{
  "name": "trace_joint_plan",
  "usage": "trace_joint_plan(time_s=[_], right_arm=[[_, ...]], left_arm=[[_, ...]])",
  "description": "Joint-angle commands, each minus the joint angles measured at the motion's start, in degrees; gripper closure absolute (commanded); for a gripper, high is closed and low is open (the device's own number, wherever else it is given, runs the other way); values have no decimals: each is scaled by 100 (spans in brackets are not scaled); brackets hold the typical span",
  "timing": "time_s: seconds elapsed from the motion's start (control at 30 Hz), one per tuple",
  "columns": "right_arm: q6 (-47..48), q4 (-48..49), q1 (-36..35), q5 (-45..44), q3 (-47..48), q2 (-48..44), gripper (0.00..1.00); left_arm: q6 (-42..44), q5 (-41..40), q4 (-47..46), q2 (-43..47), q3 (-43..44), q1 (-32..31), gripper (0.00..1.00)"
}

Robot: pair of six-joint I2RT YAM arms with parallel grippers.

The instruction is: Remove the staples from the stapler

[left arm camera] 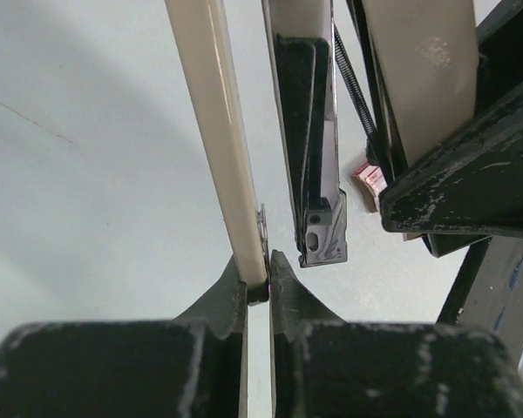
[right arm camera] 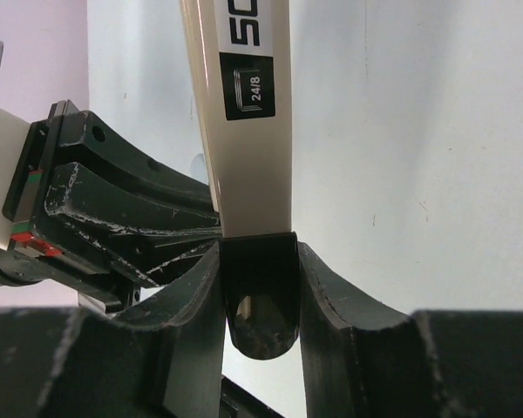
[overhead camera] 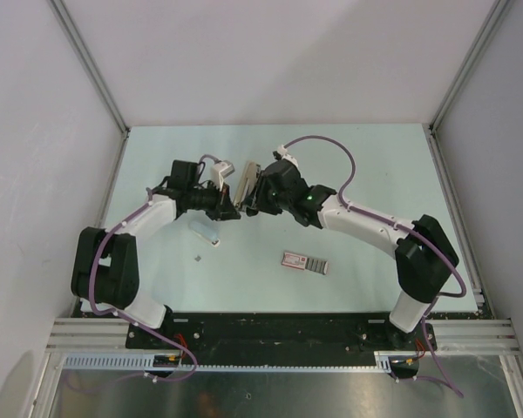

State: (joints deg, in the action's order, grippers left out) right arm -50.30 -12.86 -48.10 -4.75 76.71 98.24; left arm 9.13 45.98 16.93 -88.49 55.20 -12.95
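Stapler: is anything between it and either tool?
Nothing visible. The right tool clamps the stapler by its black end, and the left tool is shut on the tip of its pale arm.

Lab test cell — white panel walls [overhead camera: 270,52], aluminium frame rails [overhead camera: 87,65], pale tabletop [overhead camera: 366,157]
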Motion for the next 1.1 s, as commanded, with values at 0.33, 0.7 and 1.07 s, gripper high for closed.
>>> trace_joint_plan(time_s=[0.33,0.7,1.07], right_arm=[[1572,345,381,938,-908,-565,100],[2599,491,722,1196,-1830,-1073,100],[2774,572,1174,1384,-2303,-1179,100]], left_arm=[[2106,-2092,-243,193,112,-320,100],[3417,-4425,-1517,110,-484,-1128,100],[4726,-5992,-3103,-248,-1256,-1784,100]])
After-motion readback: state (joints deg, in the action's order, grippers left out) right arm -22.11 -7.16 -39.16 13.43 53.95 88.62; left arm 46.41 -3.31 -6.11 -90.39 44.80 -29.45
